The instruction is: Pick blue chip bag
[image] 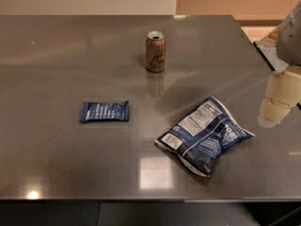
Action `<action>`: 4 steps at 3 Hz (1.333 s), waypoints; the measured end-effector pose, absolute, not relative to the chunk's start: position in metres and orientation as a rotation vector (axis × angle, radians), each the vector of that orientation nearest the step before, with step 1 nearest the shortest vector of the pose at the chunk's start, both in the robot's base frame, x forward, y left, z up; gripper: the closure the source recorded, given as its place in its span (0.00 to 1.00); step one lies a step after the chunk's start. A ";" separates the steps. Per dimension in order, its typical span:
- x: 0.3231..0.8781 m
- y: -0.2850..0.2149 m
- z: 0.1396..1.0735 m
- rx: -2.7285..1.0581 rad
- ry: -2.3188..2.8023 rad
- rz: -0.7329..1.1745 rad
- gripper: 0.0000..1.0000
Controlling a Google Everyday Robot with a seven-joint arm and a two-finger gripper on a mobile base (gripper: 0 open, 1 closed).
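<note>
The blue chip bag (204, 135) is a puffy, crinkled dark-blue bag with a white nutrition panel. It lies flat on the grey table (70, 69), right of centre and near the front edge. My gripper (278, 100) is a pale cream shape at the right edge of the view. It hangs above the table, to the right of the bag and a little behind it, and does not touch the bag.
A small flat blue packet (104, 111) lies left of centre. An opened orange-brown can (155, 51) stands upright further back, near the middle. The table's front edge runs along the bottom and its right edge is behind the gripper.
</note>
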State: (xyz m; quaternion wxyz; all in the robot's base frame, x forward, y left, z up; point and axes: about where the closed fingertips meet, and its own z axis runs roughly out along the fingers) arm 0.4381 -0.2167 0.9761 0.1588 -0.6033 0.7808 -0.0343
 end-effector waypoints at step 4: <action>0.441 -0.199 0.940 -1.967 2.059 0.006 0.00</action>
